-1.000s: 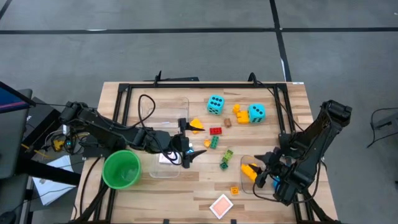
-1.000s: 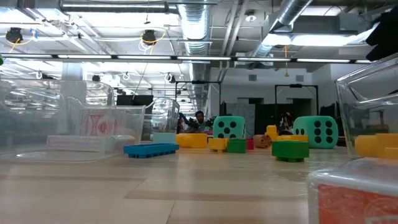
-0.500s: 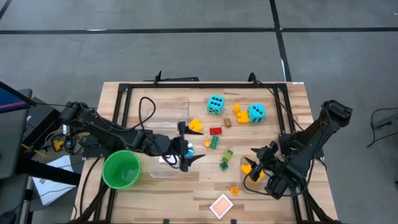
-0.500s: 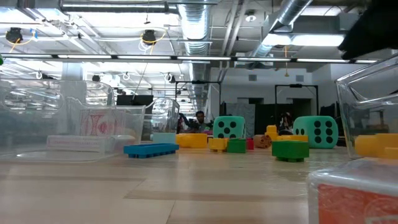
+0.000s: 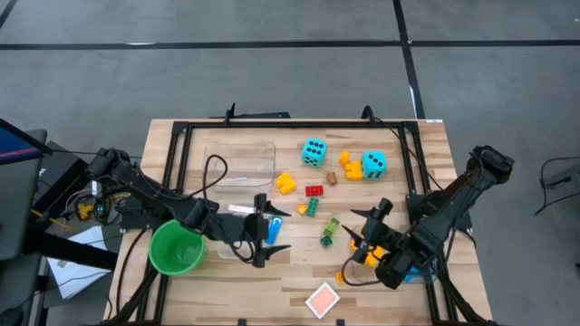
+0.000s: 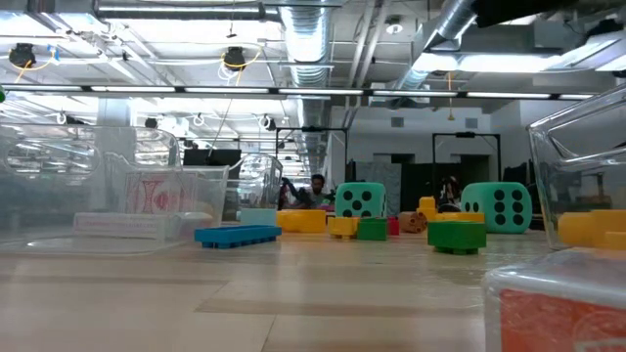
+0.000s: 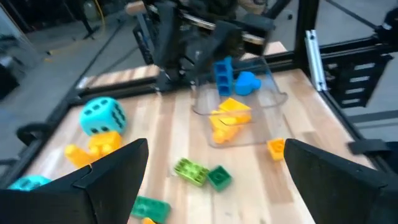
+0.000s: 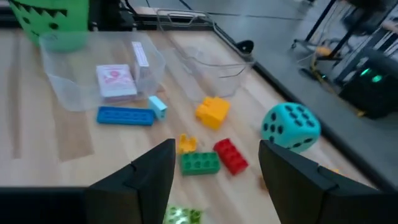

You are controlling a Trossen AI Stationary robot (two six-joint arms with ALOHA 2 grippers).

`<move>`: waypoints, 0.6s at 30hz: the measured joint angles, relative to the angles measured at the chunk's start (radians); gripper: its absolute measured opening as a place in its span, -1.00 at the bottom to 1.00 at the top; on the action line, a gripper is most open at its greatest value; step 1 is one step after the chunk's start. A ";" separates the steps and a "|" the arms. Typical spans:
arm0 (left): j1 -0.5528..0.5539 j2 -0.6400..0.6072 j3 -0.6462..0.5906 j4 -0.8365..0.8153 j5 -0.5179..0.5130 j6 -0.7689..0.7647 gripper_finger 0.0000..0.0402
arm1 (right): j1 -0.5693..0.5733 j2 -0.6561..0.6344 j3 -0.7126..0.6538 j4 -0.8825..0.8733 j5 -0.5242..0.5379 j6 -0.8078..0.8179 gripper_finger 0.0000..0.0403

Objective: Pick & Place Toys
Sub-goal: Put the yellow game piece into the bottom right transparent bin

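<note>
Since the earlier frame the right pincer [image 5: 364,237] has swung away from the clear bin [image 5: 410,264] near its base toward the table's middle; the left pincer [image 5: 264,232] has drawn back slightly toward the green cup [image 5: 177,247].

Right pincer: jaws partly apart, nothing between them in its wrist view. Left pincer: jaws wide, empty.

Toys. Just ahead of the right pincer lie green bricks [image 5: 330,230]; farther ahead, a red brick [image 5: 314,190], a yellow brick [image 5: 285,183] and a cyan die [image 5: 314,151]. A second die [image 5: 373,164] sits off to its side, an orange brick [image 5: 342,277] and a card box [image 5: 322,299] behind it. A blue brick [image 8: 125,116] lies beside the left pincer's tips.

Handling, judged: the bricks are likely light, stiff and slick, so gripping across their flat sides seems best. The dice look like soft foam and should take a squeeze across opposite faces. The card box lies flat and is thick, probably the hardest to lift.

Hidden: the right arm covers much of the bin near it; yellow and blue pieces [image 7: 227,93] show inside from the left wrist. The low view doesn't show the left pincer.
</note>
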 joint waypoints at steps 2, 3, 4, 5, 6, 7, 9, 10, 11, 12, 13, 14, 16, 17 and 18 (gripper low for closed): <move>-0.017 0.000 0.000 -0.021 0.000 -0.037 0.84 | -0.034 0.000 0.000 0.008 0.000 -0.047 0.11; -0.024 0.000 0.000 -0.032 0.000 -0.056 0.84 | -0.053 0.000 0.000 0.017 -0.004 -0.074 0.11; -0.031 0.000 0.000 -0.039 0.000 -0.075 0.84 | -0.072 0.000 0.000 0.027 -0.011 -0.102 0.11; -0.039 0.000 0.000 -0.045 0.001 -0.090 0.84 | -0.089 0.000 0.000 0.037 -0.016 -0.129 0.11; -0.046 0.000 0.000 -0.047 0.000 -0.106 0.84 | -0.106 0.000 0.000 0.050 -0.020 -0.157 0.11; -0.054 0.000 0.000 -0.051 0.000 -0.121 0.84 | -0.123 0.000 0.000 0.067 -0.027 -0.188 0.11; -0.067 0.000 0.000 -0.054 0.000 -0.143 0.84 | -0.157 0.000 0.000 0.105 -0.055 -0.251 0.11; -0.075 0.000 0.000 -0.054 0.000 -0.155 0.84 | -0.174 0.000 0.000 0.126 -0.075 -0.282 0.11; -0.081 0.000 0.000 -0.054 0.000 -0.162 0.84 | -0.189 0.000 0.000 0.144 -0.095 -0.308 0.11; -0.088 0.000 0.000 -0.054 0.000 -0.173 0.84 | -0.203 0.000 0.000 0.159 -0.115 -0.328 0.11; -0.094 0.000 0.000 -0.054 0.000 -0.180 0.84 | -0.218 0.000 0.000 0.171 -0.134 -0.345 0.11; -0.100 0.000 0.000 -0.054 0.000 -0.182 0.84 | -0.233 0.000 0.000 0.183 -0.158 -0.357 0.11; -0.112 0.000 0.000 -0.054 0.000 -0.183 0.84 | -0.264 0.000 0.000 0.196 -0.229 -0.362 0.11; -0.117 0.000 0.000 -0.054 0.000 -0.183 0.84 | -0.279 0.000 0.000 0.198 -0.268 -0.362 0.11; -0.121 0.000 0.000 -0.054 0.000 -0.185 0.84 | -0.293 0.000 -0.001 0.202 -0.308 -0.362 0.11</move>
